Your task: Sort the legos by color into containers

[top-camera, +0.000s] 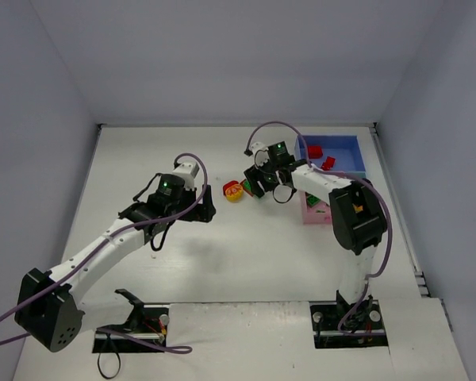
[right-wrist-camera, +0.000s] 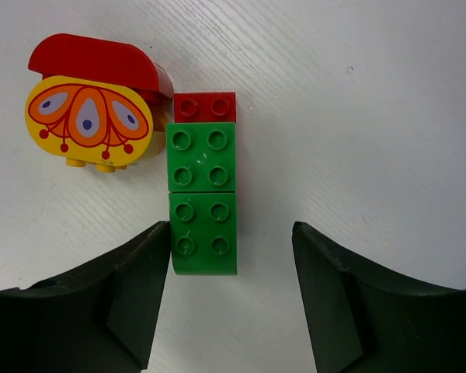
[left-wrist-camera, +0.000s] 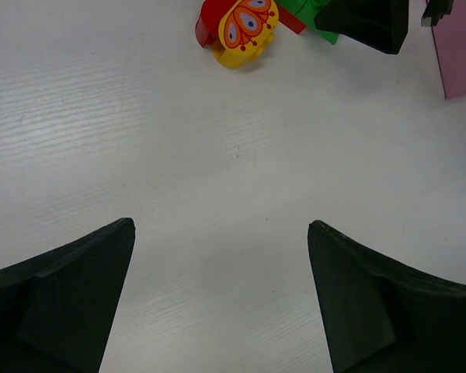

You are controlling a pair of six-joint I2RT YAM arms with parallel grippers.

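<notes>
Two green legos (right-wrist-camera: 203,194) lie end to end on the white table, with a small red lego (right-wrist-camera: 205,106) at their far end. Beside them are a yellow rounded lego with a painted pattern (right-wrist-camera: 88,120) and a red curved lego (right-wrist-camera: 93,62). My right gripper (right-wrist-camera: 231,227) is open, low over the table, and the nearer green lego lies between its jaws, next to the left finger. My left gripper (left-wrist-camera: 220,224) is open and empty, a short way from the yellow lego (left-wrist-camera: 246,31). The blue container (top-camera: 345,151) holds two red legos (top-camera: 315,151).
The pink container (top-camera: 311,213) adjoins the blue one's near side, partly hidden by my right arm; something green lies in it. Its corner shows in the left wrist view (left-wrist-camera: 460,54). The lego cluster (top-camera: 236,190) sits between both grippers. White walls bound the table.
</notes>
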